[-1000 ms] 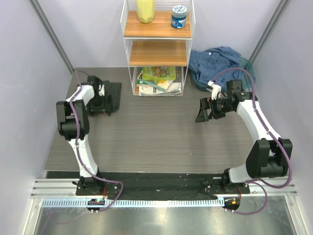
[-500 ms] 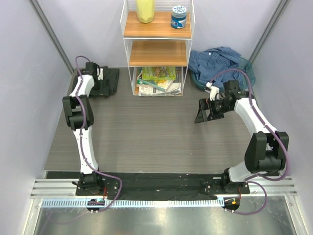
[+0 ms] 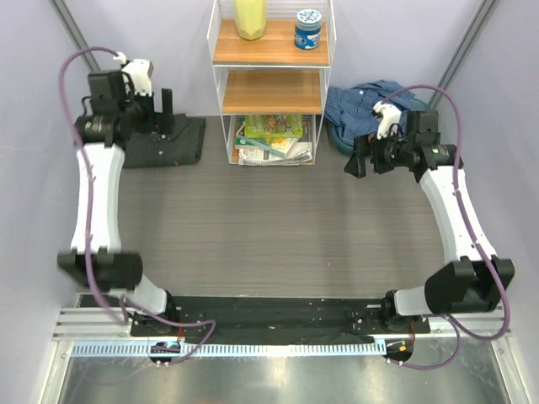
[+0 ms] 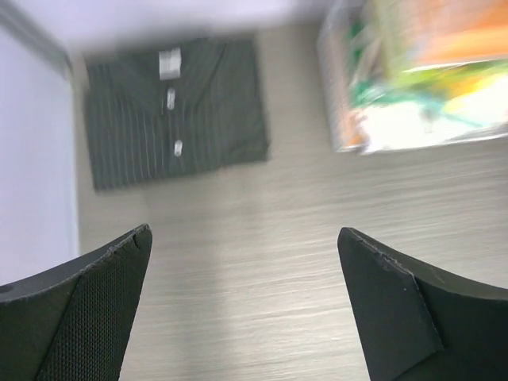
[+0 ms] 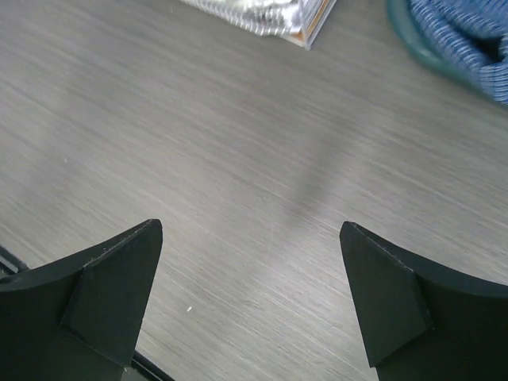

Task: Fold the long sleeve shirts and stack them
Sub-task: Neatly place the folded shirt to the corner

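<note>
Near edge first: both arm bases sit side by side, with the grey wood-grain surface (image 3: 278,227) running out ahead of them. Further in on the right, the right gripper (image 3: 360,156) hangs above the surface with its fingers spread wide and nothing between them, just short of the blue shirt (image 3: 379,103). That one's a crumpled heap in the far right corner, not folded at all, and a teal rim (image 5: 413,38) peeks out from under it.

Over on the far left, the left gripper (image 3: 165,111) is up high with its jaws wide apart too, also holding nothing. Right below it the dark pinstriped shirt (image 3: 175,141) lies flat on the surface, folded into a neat rectangle with the collar and buttons facing up.

Against the back wall between the two shirts is a white wire shelf unit (image 3: 271,84), with a messy pile of magazines (image 3: 271,140) on its bottom level.
</note>
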